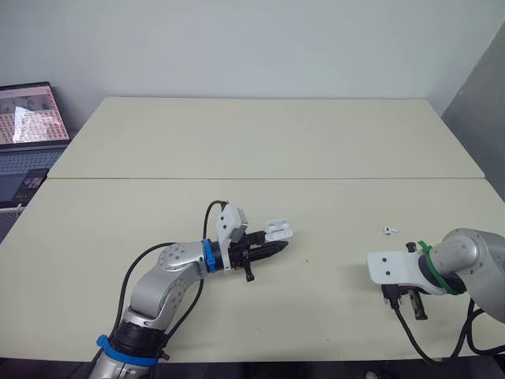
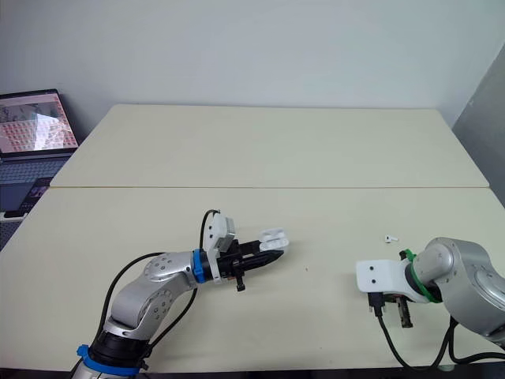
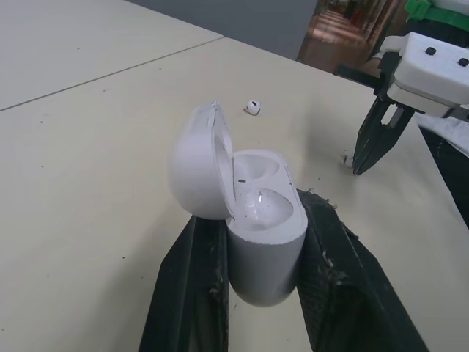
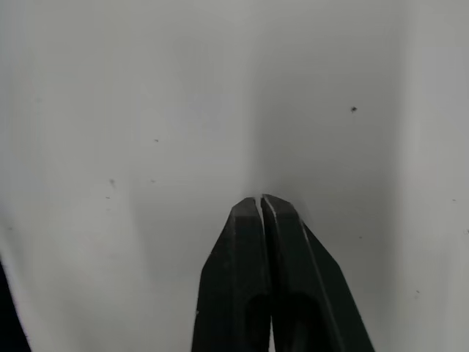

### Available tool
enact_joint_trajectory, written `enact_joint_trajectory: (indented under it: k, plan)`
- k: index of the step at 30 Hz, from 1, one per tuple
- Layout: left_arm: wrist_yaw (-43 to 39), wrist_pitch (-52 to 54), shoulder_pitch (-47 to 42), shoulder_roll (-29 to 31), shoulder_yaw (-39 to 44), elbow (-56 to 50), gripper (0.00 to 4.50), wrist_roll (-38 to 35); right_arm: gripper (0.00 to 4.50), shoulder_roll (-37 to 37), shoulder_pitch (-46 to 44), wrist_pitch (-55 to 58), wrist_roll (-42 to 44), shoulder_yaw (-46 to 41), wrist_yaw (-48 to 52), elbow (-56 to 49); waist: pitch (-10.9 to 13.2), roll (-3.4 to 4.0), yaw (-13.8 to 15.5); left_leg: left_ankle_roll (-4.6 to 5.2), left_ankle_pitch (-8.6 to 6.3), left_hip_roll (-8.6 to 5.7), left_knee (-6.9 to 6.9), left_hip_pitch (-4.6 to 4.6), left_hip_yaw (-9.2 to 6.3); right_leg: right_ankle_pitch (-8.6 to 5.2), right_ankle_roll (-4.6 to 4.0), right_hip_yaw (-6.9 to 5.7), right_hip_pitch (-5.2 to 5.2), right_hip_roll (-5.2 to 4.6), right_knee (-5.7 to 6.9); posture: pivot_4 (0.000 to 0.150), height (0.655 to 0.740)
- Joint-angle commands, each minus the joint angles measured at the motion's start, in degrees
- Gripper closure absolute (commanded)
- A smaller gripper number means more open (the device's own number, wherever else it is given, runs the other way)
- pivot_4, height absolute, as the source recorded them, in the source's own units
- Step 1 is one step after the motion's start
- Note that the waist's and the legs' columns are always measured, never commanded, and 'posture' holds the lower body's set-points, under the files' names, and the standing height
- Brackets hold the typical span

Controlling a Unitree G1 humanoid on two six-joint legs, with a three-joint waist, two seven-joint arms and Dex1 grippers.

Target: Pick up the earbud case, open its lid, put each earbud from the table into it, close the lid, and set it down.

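Note:
My left gripper (image 1: 278, 246) is shut on the white earbud case (image 3: 265, 242), holding it just above the table left of centre. The case's lid (image 3: 196, 170) stands open. Two hollows show inside, and both are empty. A small white earbud (image 1: 390, 230) lies on the table to the right, also seen as the earbud (image 3: 253, 107) beyond the case. My right gripper (image 1: 417, 312) is shut with nothing between its fingers (image 4: 249, 220), pointing down at the table near the front right. A tiny white speck (image 3: 344, 155) lies by its tips.
The cream table (image 1: 260, 142) is made of two tops with a seam across the middle. A laptop (image 1: 30, 118) with a lit screen stands off the far left corner. A grey wall panel borders the right side.

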Motion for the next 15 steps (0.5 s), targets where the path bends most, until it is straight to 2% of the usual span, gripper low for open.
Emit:
enact_joint_trajectory:
  k: [1, 2, 15]
  plan:
    - [-0.63, -1.18, -0.74, -0.24, -0.46, -0.94, 3.69, -0.03, 3.3, -1.8, 0.37, -0.44, 1.02, -3.5, 0.43, -1.15, 0.0, 0.0, 0.0, 0.0, 0.0, 0.0, 0.0, 0.0, 0.0, 0.0, 0.0, 0.0, 0.0, 0.0, 0.0, 0.15, 0.74]
    - [-0.64, -1.19, -0.7, -0.24, -0.47, -0.94, 3.69, -0.01, 3.0, -2.18, 0.5, -0.71, 0.92, -3.76, 0.36, -0.72, 0.0, 0.0, 0.0, 0.0, 0.0, 0.0, 0.0, 0.0, 0.01, 0.0, 0.0, 0.0, 0.0, 0.0, 0.0, 0.15, 0.74]
    - [-0.5, -1.3, -0.59, -0.42, -0.65, -0.92, 3.69, 0.09, 3.0, -3.17, 2.97, -5.89, -0.4, -4.52, 0.2, 3.83, 0.0, 0.0, -0.01, 0.0, 0.0, 0.0, 0.0, 0.0, 0.03, 0.0, 0.0, 0.01, 0.0, 0.0, 0.0, 0.15, 0.74]
